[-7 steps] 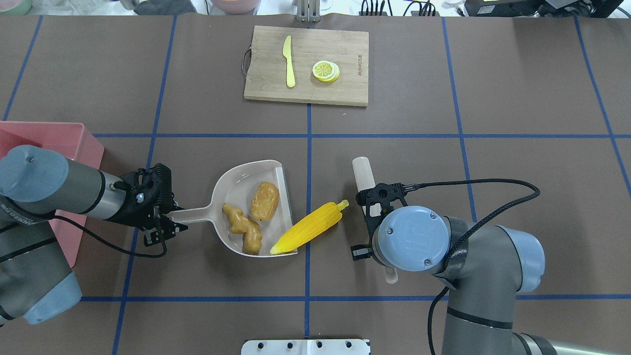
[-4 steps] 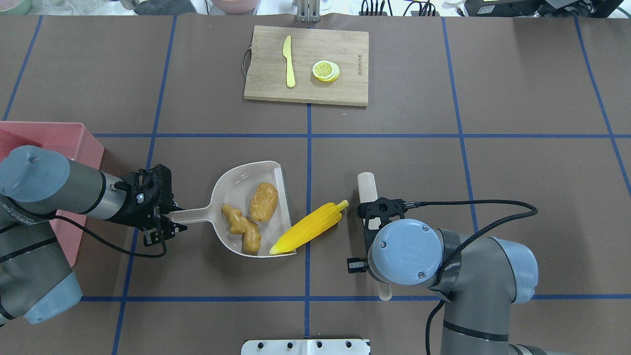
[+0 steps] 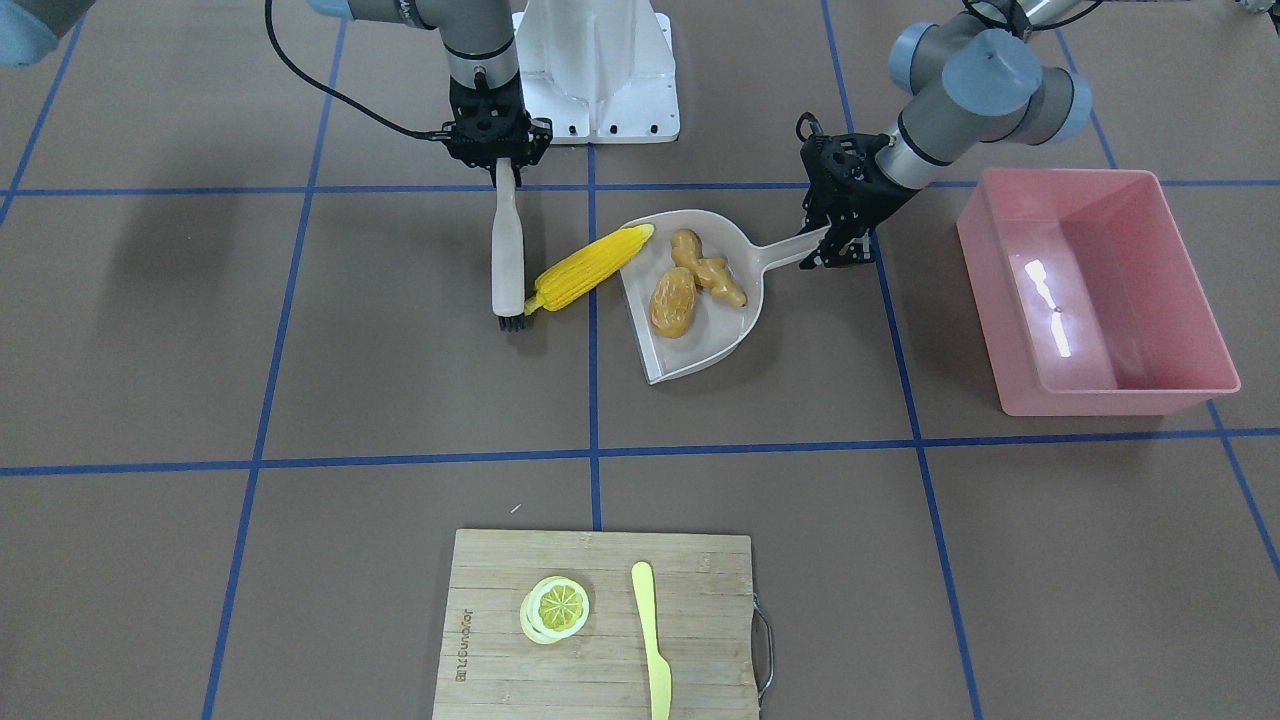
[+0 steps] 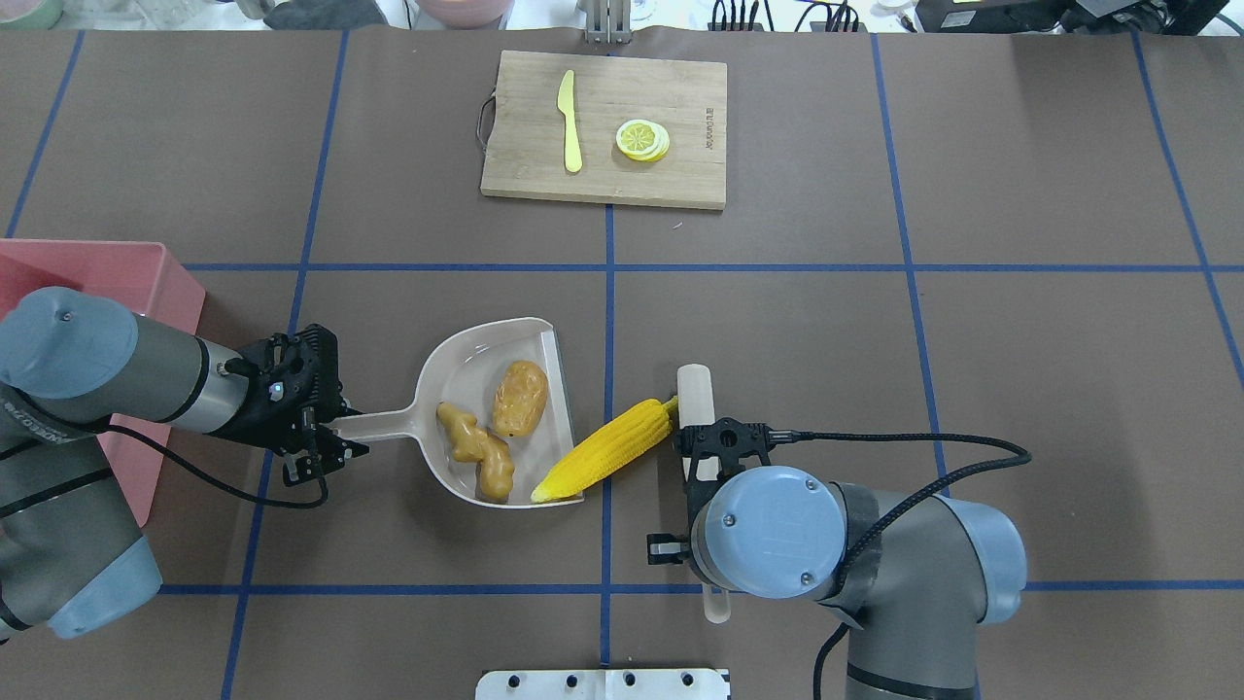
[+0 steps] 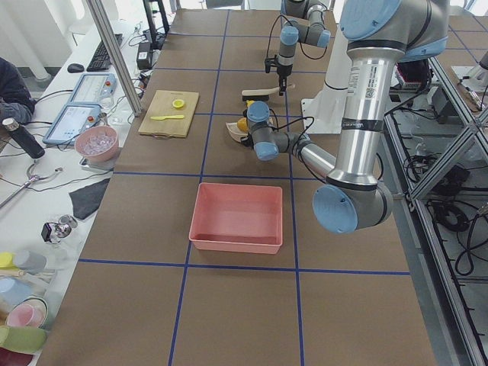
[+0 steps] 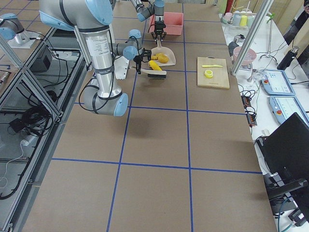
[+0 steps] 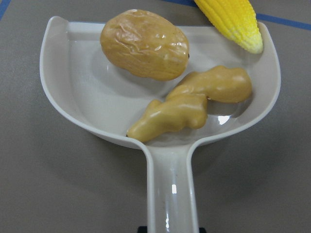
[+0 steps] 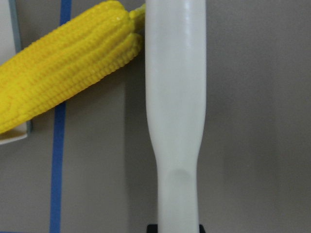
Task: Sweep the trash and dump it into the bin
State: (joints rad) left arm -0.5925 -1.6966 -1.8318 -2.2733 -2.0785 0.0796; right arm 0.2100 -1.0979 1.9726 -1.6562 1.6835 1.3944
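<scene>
Corn cob [image 4: 607,452], ridged yellow plastic, is lying diagonally beside the right gripper's [image 3: 503,170] jaws clamping a smooth white brush [image 4: 694,389], tip pointing into the glossy beige dustpan [image 4: 457,340] the left gripper [image 3: 838,245] is seemingly pinching.

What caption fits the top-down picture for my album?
A brush in the right gripper touches the corn at the dustpan lip; the left gripper holds the dustpan, ginger and potato inside.

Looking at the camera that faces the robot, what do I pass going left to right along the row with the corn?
white brush → corn cob → potato → left claw → pink bin
</scene>
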